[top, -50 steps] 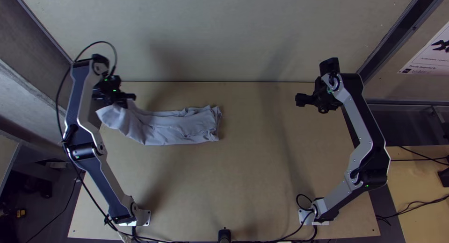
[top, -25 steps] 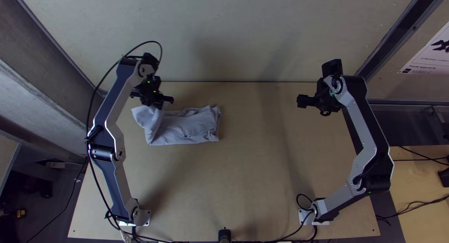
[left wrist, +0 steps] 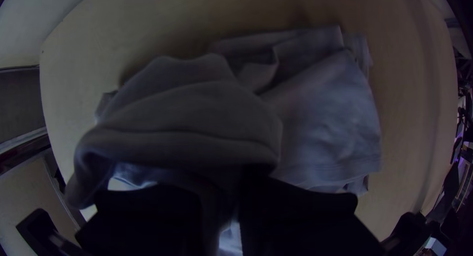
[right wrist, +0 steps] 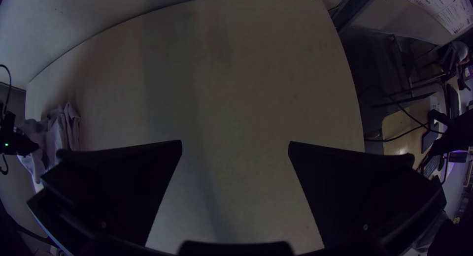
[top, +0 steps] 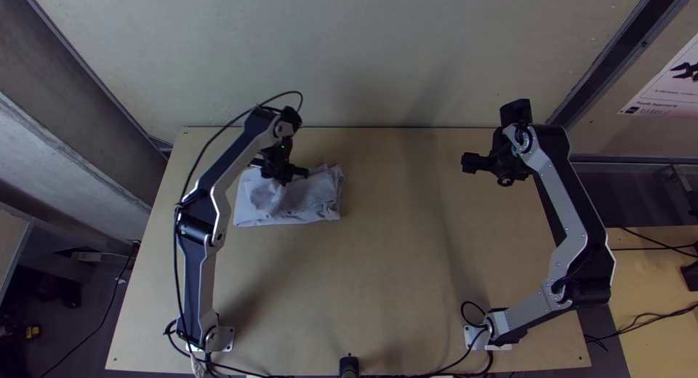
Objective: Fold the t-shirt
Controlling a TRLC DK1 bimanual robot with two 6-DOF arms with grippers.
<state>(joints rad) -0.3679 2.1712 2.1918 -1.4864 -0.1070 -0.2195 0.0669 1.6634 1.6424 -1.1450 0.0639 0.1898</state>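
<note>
The top view is showing both arms over the table (top: 407,291), with the left gripper (top: 294,176) sitting on the far side of the t-shirt (top: 305,209) and the right gripper (top: 486,171) hanging well apart from it. The left wrist view is revealing more: cloth is running down between the two fingers of the left gripper (left wrist: 221,189), which are standing close together and pinching it. In the right wrist view, the right gripper (right wrist: 235,143) is spreading its fingers wide and holding nothing. The grey t-shirt is lying on the far left part of the table as a compact, layered bundle, its gripped part bulging in a thick, rounded fold while a smoother panel is lying beside it, ending in a stitched hem.
</note>
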